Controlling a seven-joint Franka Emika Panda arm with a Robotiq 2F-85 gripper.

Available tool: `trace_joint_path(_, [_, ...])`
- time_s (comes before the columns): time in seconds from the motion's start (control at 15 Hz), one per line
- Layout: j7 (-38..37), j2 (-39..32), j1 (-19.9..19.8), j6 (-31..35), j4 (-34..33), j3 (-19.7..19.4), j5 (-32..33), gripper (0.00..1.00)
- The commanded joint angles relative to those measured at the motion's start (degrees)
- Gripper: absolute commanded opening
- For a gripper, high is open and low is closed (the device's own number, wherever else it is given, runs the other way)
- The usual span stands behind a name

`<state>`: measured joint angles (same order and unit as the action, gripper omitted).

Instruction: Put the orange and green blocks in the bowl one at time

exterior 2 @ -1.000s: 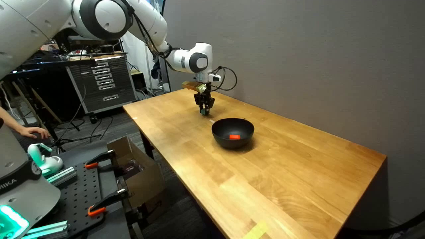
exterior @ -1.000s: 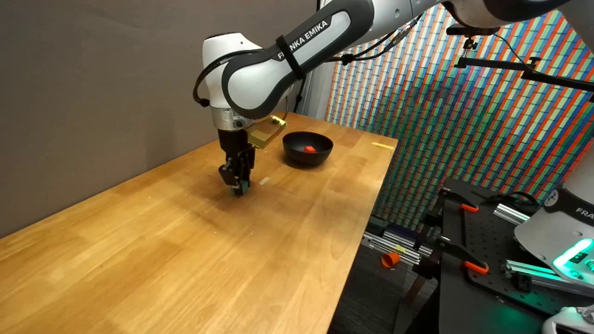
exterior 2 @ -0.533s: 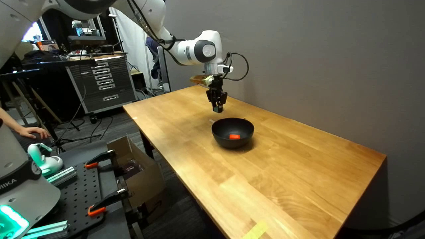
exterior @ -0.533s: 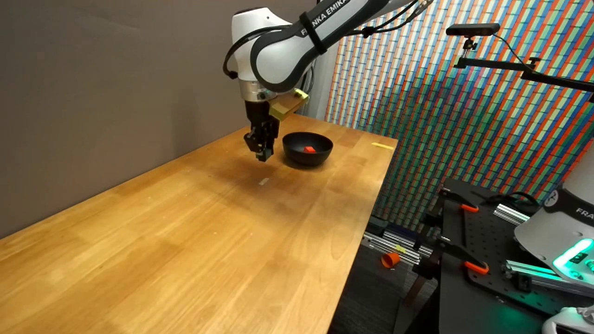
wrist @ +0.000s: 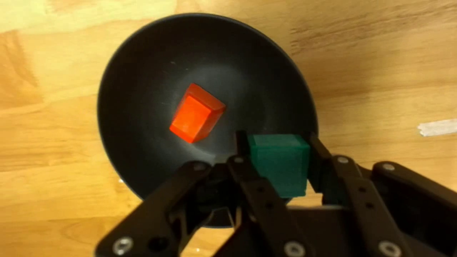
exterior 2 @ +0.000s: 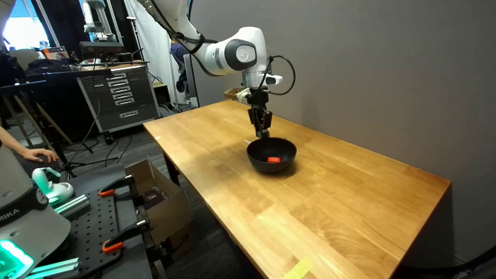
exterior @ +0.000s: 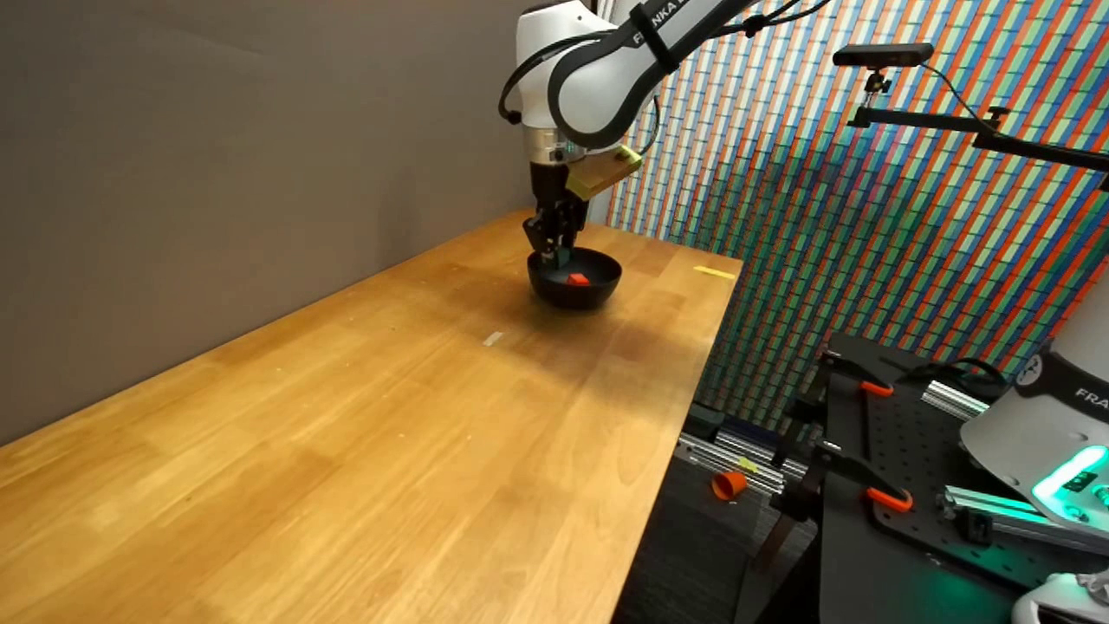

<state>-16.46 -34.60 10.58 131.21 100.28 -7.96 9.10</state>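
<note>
The black bowl (exterior: 573, 300) stands on the table and shows in both exterior views (exterior 2: 271, 168) and the wrist view (wrist: 139, 78). The orange block (wrist: 196, 115) lies tilted inside the bowl, and it also shows in both exterior views (exterior: 578, 279) (exterior 2: 273, 159). My gripper (wrist: 279, 144) is shut on the green block (wrist: 282, 166), one finger on each side. In the exterior views the gripper (exterior: 555, 257) (exterior 2: 263, 135) points down at the bowl's rim on the wall side. The green block is over the rim area, beside the orange block; whether it touches the bowl I cannot tell.
The wooden table (exterior: 346, 451) runs along a grey wall (exterior: 260, 173). A pale tape piece (exterior: 493, 339) lies near the bowl, and yellow tape (exterior 2: 300, 268) lies near the table's end. An orange cup (exterior: 729, 485) is on the floor.
The gripper has lifted the green block off the table and carried it across to the bowl. The bowl and orange block have not moved.
</note>
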Motion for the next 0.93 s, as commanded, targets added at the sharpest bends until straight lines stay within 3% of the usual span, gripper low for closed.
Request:
trace_joint_path(0.0, [-2.1, 5.7, -1.5, 2.6, 6.7, 0.0, 1.3, 0.65])
trace_joint_path(0.13, [0.4, 7.4, -3.1, 2.6, 8.8, 1.8, -0.7, 0.78])
trace_joint_path(0.33, [8.7, 12.1, -6.2, 2.3, 13.6, 8.0, -8.2, 0.99])
trace_joint_path(0.67, [22.2, 24.6, -8.6, -0.5, 26.5, 16.2, -22.5, 1.00])
trace_joint_path(0.73, [16.2, 16.9, -6.4, 0.1, 18.7, 13.5, -17.7, 1.00])
trace_joint_path(0.87, [19.0, 21.3, -6.4, -0.5, 23.2, 14.9, -20.6, 1.00])
